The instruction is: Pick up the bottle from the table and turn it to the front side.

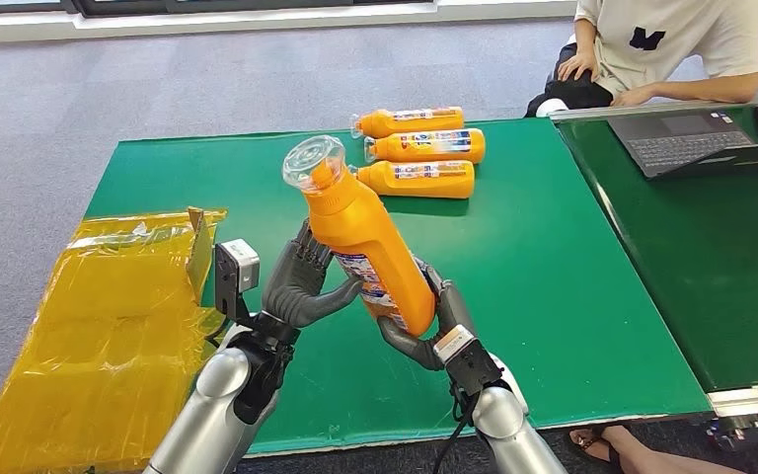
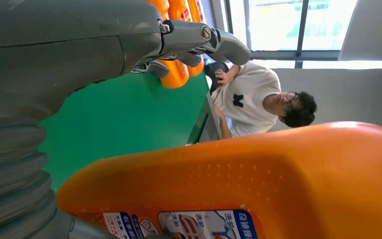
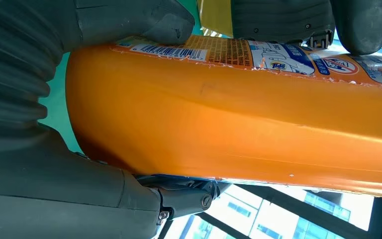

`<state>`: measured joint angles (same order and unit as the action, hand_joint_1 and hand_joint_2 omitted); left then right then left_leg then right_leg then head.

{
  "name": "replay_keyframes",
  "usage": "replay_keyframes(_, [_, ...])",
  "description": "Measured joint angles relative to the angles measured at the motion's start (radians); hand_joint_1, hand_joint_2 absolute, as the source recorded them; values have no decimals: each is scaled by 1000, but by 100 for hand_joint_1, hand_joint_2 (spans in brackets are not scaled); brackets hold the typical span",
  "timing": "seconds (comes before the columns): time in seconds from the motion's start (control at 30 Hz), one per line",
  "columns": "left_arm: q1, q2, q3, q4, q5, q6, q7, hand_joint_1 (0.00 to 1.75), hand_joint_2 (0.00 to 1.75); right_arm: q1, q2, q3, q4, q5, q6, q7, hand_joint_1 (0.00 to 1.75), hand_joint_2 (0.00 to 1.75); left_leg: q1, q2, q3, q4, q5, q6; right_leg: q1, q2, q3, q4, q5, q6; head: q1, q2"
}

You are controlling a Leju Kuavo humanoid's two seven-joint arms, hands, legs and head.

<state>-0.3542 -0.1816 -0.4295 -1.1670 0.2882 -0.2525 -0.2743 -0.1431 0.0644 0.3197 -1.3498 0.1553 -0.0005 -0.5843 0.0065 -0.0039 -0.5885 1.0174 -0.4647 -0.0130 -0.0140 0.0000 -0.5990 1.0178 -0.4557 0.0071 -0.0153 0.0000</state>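
Both forearms were silver metal tubes. Left robot hand [image 1: 301, 286] had dark grey segmented fingers and a thick grey thumb; a small silver-and-black camera box [image 1: 234, 277] sat at its wrist. Right robot hand [image 1: 432, 326] was the same dark grey, with a white label tag on the wrist and a black cable running down. Wrist covers were grey, ribbed; small screws showed at finger joints.

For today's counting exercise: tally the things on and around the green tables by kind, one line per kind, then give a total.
Orange bottles: 4, one held bottle and three lying
Yellow plastic sheet: 1
Laptop: 1
Green tables: 2
Total: 8
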Motion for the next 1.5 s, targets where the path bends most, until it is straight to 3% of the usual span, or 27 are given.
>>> replay_keyframes(0.7, [-11, 0, -2, 14, 16, -31, -1, 0, 175, 0, 10, -2, 5, 10, 6, -5, 175, 175, 0, 0, 0, 0, 0, 0, 0, 0, 0, 0, 0, 0, 0, 0])
replay_keyframes(1.0, [-22, 0, -17, 3, 23, -95, 11, 0, 175, 0, 13, -14, 13, 19, 18, -7, 175, 175, 0, 0, 0, 0, 0, 0, 0, 0, 0, 0, 0, 0, 0, 0])
replay_keyframes(1.27, [-81, 0, -68, -37, 122, -231, 75, 0, 175, -17, 13, -23, 33, 6, 50, -26, 175, 175, 0, 0, 0, 0, 0, 0, 0, 0, 0, 0, 0, 0, 0, 0])
replay_keyframes(1.5, [-167, -17, -137, -44, 182, -240, 125, 0, 175, -50, 26, -40, 61, -2, 71, -21, 175, 175, 0, 0, 0, 0, 1, 0, 0, 0, 0, 0, 1, 0, 0, 0])
